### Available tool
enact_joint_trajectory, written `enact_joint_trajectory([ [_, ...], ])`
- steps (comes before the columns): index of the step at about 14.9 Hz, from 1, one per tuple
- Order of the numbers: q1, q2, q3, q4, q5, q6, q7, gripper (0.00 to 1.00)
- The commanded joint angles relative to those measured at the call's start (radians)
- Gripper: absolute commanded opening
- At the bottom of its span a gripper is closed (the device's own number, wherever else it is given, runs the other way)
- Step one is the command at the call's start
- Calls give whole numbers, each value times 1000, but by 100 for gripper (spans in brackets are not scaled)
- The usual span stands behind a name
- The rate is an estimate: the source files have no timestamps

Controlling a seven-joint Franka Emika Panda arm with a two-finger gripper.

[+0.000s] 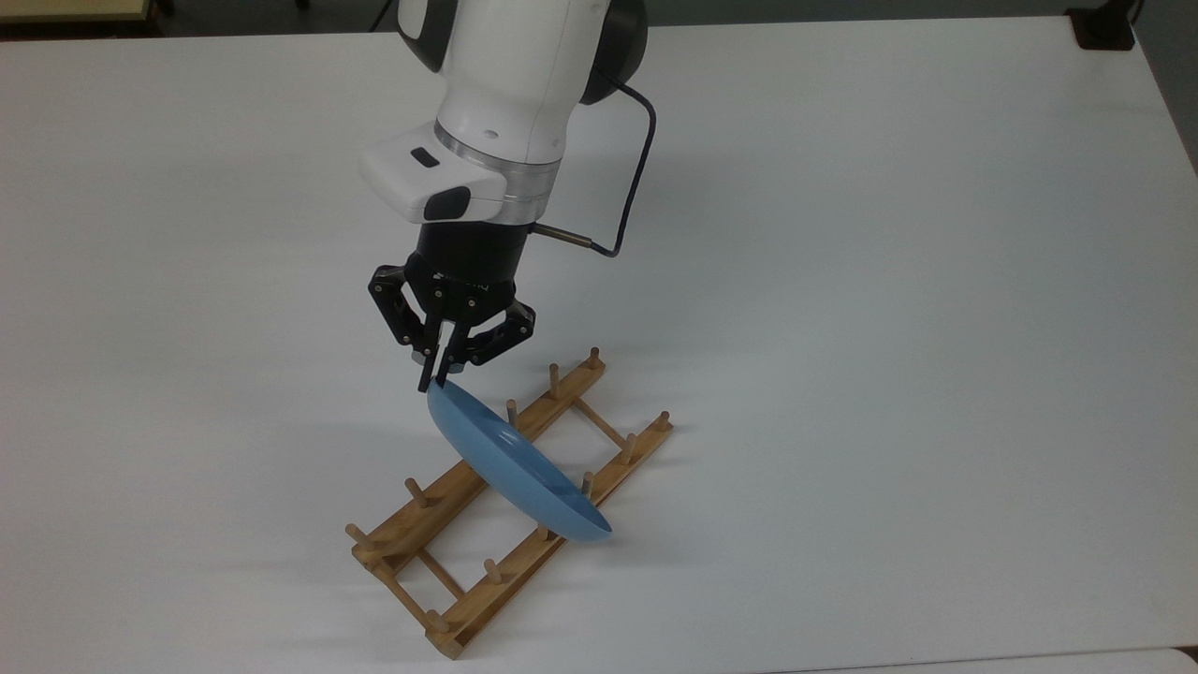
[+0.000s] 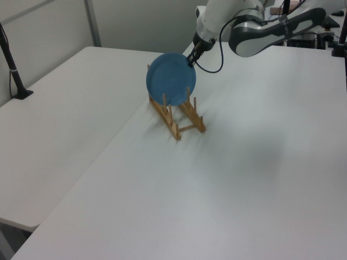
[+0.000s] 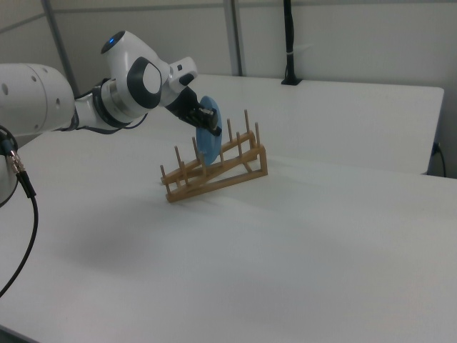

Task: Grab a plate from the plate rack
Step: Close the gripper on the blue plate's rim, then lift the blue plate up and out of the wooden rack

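Gripper (image 1: 438, 377) fingers are pinched on the upper rim of the plate (image 1: 513, 462), at its far-left edge in the top view. That plate stands on edge, slanted across the plate rack (image 1: 449, 599) between the pegs on the white table (image 1: 889, 328). I judge the grasp made; lifting the plate clear of the pegs remains.
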Motion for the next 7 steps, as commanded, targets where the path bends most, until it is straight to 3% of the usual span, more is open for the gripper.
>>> enact_joint_trajectory([
  [1,4,-24,-13,16,-45,12,15,0],
  [7,-13,-105,-13,16,-28,-1,25,0],
])
